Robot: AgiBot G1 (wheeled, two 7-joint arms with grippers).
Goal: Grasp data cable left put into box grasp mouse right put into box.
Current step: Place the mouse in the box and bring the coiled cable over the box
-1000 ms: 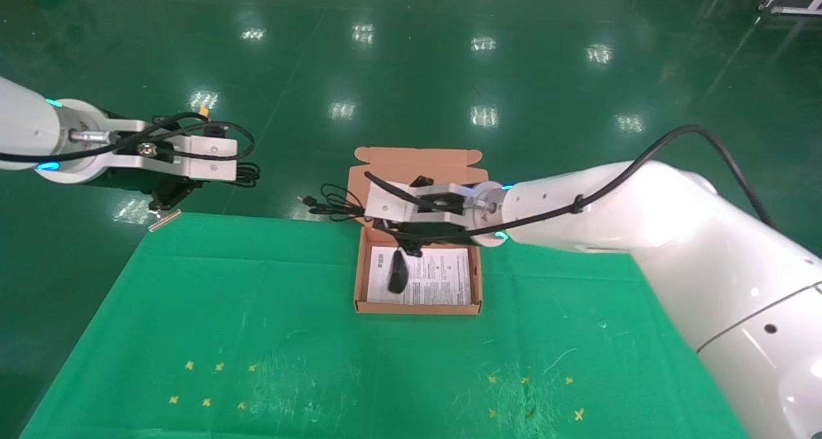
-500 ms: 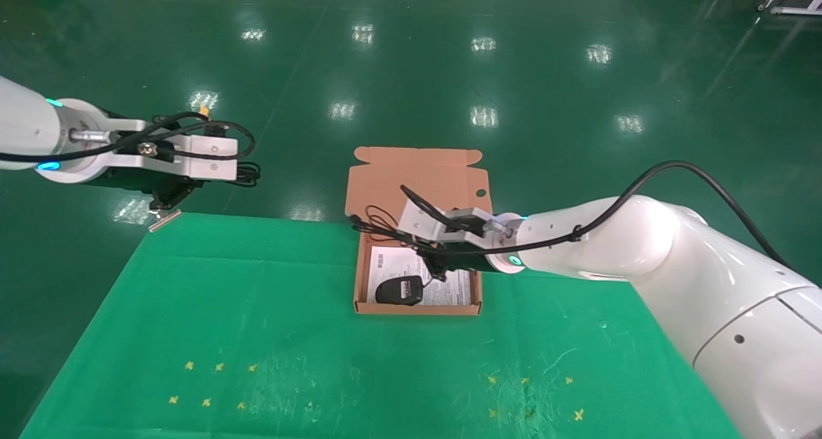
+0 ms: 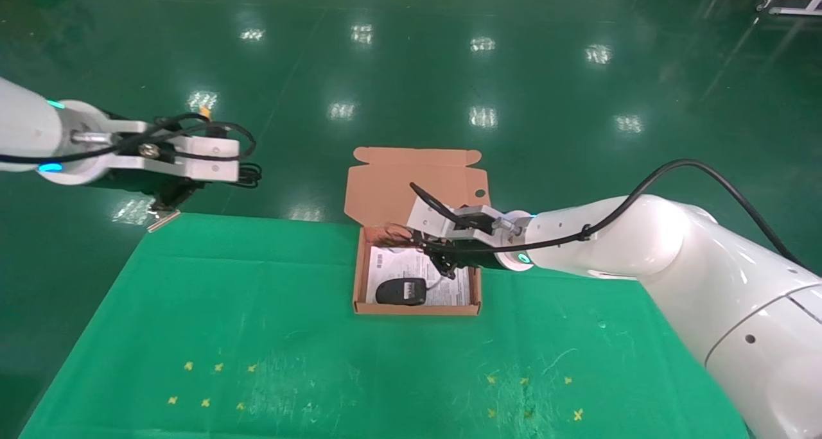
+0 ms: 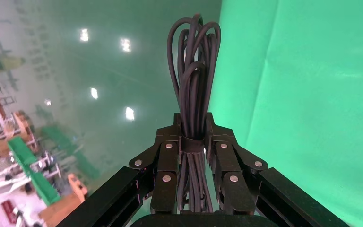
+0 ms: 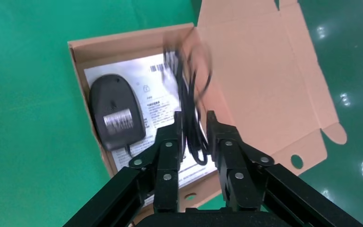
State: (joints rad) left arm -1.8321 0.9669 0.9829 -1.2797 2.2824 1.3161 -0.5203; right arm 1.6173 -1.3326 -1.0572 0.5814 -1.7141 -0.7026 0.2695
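The box (image 3: 417, 309) stands open at the table's far middle, its lid (image 3: 385, 182) leaning back. The mouse (image 3: 399, 291) lies on the white sheet at the box's front left, label patch up; it also shows in the right wrist view (image 5: 116, 113). My right gripper (image 3: 448, 269) hovers low over the box's right half, opening to let go of the mouse's cord (image 5: 189, 99), whose loops hang toward the lid (image 5: 255, 71). My left gripper (image 3: 226, 176) is held up beyond the table's far left corner, shut on the data cable (image 4: 194, 71), a long looped bundle reaching past the fingertips (image 4: 193, 118).
The green cloth table (image 3: 257, 336) has small yellow cross marks at front left (image 3: 218, 366) and front right (image 3: 526, 381). A short tan strip (image 3: 165, 219) lies at the far left corner. Shiny green floor lies beyond.
My right gripper has come down over the box. The mouse went from hanging to lying in the box, and its cord swung in from the left. The left arm stayed still.
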